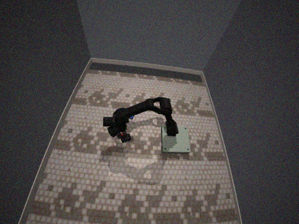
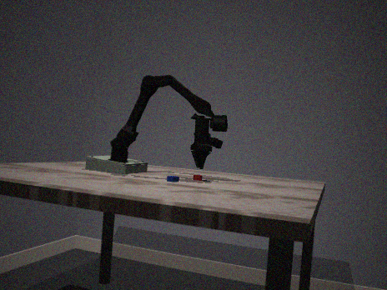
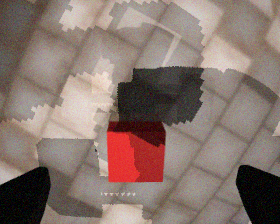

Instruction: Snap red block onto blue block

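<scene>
Pincer (image 2: 200, 167) (image 3: 145, 178) gapes wide, empty above red block (image 2: 198, 177) (image 3: 135, 152); blue block (image 1: 131, 117) (image 2: 173, 178) sits near.

From the exterior side, you have the plinth (image 1: 183, 140) (image 2: 140, 168) at the left on the desk (image 1: 145, 203) (image 2: 250, 194) (image 3: 240, 110), with the arm (image 1: 136, 109) (image 2: 139, 107) standing on it. To the right of the plinth sit both blocks on the desk, apart from each other: the receiving block (image 1: 131, 117) (image 2: 173, 178) on the left, the block to lift (image 1: 122, 134) (image 2: 198, 177) (image 3: 136, 155) on the right. Your tool (image 1: 125, 138) (image 2: 201, 167) (image 3: 145, 178) is above the latter, not touching it. From the top, you see both blocks left of the plinth.
</scene>
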`<state>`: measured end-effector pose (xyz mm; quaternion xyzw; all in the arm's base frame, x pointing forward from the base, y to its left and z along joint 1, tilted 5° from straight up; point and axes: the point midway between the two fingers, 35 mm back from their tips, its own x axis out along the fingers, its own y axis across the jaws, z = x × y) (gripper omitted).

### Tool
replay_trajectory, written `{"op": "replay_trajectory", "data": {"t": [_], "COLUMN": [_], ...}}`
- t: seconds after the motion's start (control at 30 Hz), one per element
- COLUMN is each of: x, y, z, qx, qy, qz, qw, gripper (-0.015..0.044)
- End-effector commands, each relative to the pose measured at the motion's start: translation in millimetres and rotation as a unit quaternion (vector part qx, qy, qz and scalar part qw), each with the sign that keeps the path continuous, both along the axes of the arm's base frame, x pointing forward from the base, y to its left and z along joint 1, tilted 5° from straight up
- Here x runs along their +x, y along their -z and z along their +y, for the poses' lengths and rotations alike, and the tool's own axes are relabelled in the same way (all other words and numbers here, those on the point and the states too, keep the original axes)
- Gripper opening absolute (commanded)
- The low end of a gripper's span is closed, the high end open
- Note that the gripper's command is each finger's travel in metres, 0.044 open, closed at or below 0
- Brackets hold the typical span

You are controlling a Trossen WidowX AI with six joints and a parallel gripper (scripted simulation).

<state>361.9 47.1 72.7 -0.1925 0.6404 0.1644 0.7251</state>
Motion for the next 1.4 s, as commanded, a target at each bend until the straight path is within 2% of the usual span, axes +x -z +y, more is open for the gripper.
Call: {"op": "replay_trajectory", "data": {"t": [0.0,0.73,1.13,1.37], "x": [-2,0,0,0], "y": [14,41,41,41], "z": [1,1,1,1], "qx": [-0.003,-0.003,-0.003,-0.003], "qy": [0.002,0.002,0.002,0.002], "qz": [0.007,0.007,0.007,0.007], "qw": [1.0,1.0,1.0,1.0], "gripper": [0.044,0.044,0.0125,0.0078]}}
